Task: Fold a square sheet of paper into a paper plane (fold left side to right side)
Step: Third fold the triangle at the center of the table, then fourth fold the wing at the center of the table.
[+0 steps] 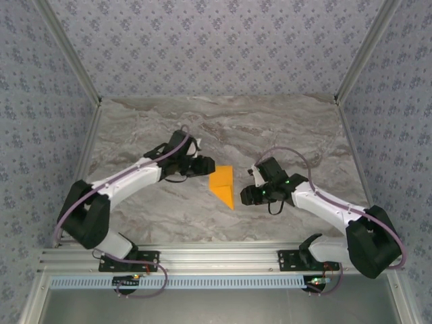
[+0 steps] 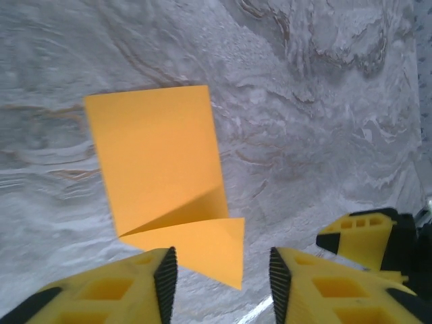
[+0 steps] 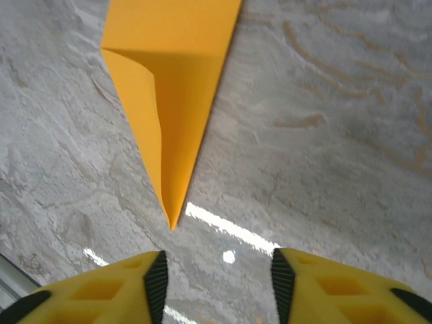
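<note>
Left gripper (image 1: 206, 166) and right gripper (image 1: 248, 192) closely flank the folded paper (image 1: 223, 185); tabletop (image 1: 290, 128) beyond and before it lies open.

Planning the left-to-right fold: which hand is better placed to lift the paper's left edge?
Left, probably. The left hand hangs open beside the left edge of the paper, so it could lift that edge across. The right hand, also open, faces the pointed end from the right side.

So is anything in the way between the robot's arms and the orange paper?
Nothing visible is. The orange paper lies on the table between the two arms. The left end effector and the right end effector are both open and point at it, with no other thing in between.
</note>
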Controlling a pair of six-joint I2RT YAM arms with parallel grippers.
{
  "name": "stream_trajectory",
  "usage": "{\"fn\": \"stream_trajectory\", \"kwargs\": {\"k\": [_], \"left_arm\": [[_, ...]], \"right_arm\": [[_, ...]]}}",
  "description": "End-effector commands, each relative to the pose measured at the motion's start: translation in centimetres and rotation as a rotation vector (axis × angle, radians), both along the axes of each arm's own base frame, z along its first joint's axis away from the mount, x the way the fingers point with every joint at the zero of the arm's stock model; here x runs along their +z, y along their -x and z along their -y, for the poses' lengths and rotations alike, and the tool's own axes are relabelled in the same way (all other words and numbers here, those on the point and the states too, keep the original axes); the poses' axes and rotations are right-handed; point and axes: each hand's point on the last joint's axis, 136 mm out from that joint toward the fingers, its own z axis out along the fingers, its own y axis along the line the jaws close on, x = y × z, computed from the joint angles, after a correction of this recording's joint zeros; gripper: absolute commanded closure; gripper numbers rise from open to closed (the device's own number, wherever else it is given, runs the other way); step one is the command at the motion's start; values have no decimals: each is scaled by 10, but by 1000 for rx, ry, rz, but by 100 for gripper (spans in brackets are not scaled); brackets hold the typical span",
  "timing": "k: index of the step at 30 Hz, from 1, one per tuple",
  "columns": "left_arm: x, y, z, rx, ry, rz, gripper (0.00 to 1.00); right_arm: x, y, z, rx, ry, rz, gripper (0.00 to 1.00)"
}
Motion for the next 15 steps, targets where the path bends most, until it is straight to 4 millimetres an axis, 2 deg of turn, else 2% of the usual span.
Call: {"fn": "stream_trajectory", "kwargs": {"k": [1, 5, 11, 15], "left_arm": [[-7, 9, -15, 39, 29, -36, 50], [-19, 17, -23, 74, 56, -66, 46], [-35, 23, -25, 90, 63, -104, 44], [-38, 24, -24, 88, 63, -113, 44]], "right_arm": [[16, -21, -19, 50, -76, 72, 46], [11, -27, -41, 124, -133, 39, 44], [-1, -42, -55, 152, -133, 21, 45], [-11, -45, -62, 165, -139, -14, 50]]}}
